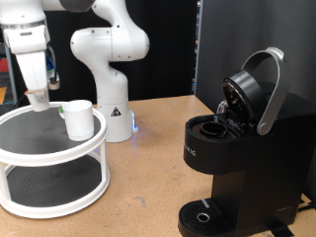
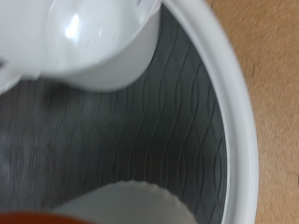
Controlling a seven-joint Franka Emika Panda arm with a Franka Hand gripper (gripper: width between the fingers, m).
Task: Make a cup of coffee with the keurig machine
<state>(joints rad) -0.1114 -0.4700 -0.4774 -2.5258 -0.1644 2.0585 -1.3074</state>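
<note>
White robot arm [image 1: 28, 44] reaching straight down at the exterior view's left, wrist vertical, fingers [image 1: 38, 96] pointing down onto the top tier of a round white two-tier stand [image 1: 49, 163]. Fingertips at or just above the dark ribbed mat of that tier, near its rear left edge. Something small and brownish at the fingertips, too blurred to name. Cannot tell whether fingers apart or together. White arm base [image 1: 111, 59] upright behind the stand, on the wooden counter [image 1: 148, 178].

Plain white cup [image 1: 79, 120] upright on the same top tier, just beside the fingers on their right in the exterior view, apart from them. Long axis vertical, open mouth facing up, slightly tapered toward the bottom. A small green thing just behind its rim, unclear.

Boxy matte-black keurig machine [image 1: 242, 168] standing on the counter at the exterior view's right, well apart from the stand. Silver-grey handle [image 1: 269, 94] raised, lid tilted up and back, pod chamber open toward the top. Round drip plate at the base, low in front, with nothing on it. Pale lettering running across the front face.

Wrist view: close and blurred. Dark ribbed mat [image 2: 159, 131] with the stand's white rim curving beside it, wooden counter beyond, a white rounded form near the lens, another pale curved shape at the frame edge.
</note>
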